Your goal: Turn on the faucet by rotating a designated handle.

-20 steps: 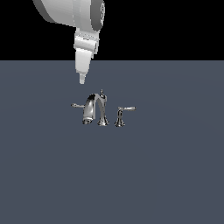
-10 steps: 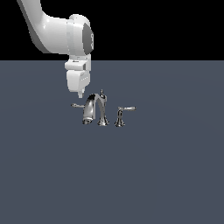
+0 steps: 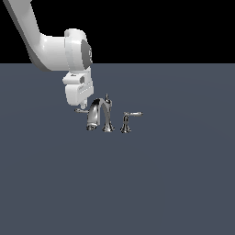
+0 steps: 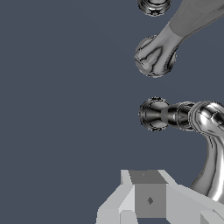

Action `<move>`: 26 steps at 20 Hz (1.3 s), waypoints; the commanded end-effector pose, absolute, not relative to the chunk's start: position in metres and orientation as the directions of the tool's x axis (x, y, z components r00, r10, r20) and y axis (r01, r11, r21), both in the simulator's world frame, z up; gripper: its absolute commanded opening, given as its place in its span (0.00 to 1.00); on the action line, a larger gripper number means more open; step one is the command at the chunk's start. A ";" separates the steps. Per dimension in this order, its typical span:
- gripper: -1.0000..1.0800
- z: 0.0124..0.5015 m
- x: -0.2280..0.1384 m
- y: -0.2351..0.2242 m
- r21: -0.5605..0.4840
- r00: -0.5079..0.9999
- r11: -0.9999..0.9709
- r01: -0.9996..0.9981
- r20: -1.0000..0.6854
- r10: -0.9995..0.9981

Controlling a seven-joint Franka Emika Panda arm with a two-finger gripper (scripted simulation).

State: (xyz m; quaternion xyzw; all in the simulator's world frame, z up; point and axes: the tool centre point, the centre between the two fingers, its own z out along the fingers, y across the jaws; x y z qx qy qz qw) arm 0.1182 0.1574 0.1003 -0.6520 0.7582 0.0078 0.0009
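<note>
— Exterior view first: where is the faucet placed?

— It is seen standing on the grey worktop, with the handle on the exterior view's left, beside the spout mouth.

— And the gripper?

— It is held just above the handle, close to touching. Whether it is released or clenched cannot be told; only one finger is shown in the wrist view.

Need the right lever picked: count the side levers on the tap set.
2. The handle on the exterior view's left, under the gripper; the other lever on the right, atop its pedestal.
</note>
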 end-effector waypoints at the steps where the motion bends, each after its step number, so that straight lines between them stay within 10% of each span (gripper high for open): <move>1: 0.00 0.097 0.120 0.159 0.003 -0.162 0.162 -0.987 -0.003 -0.987; 26: 0.00 0.096 0.085 0.173 -0.010 -0.175 0.175 -0.985 0.006 -0.985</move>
